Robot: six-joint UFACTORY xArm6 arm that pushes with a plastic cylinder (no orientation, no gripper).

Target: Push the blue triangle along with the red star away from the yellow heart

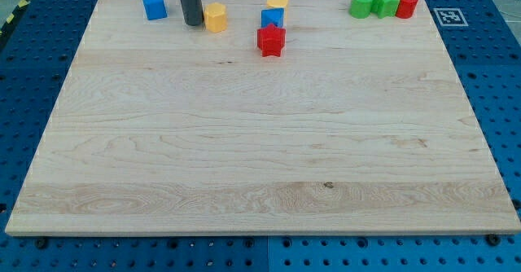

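Note:
The blue triangle (272,17) sits near the view's top, just right of centre. The yellow heart (278,3) touches it from above. The red star (271,41) lies directly below the blue triangle, touching it. My tip (194,23) is a dark rod coming down from the top edge, well to the left of these three blocks. It stands right beside the left side of a yellow block (216,17).
A blue cube (154,4) lies left of my tip near the top edge. At the top right, two green blocks (362,3) (386,2) and a red block (407,3) stand in a row. The wooden board (260,158) rests on a blue pegboard.

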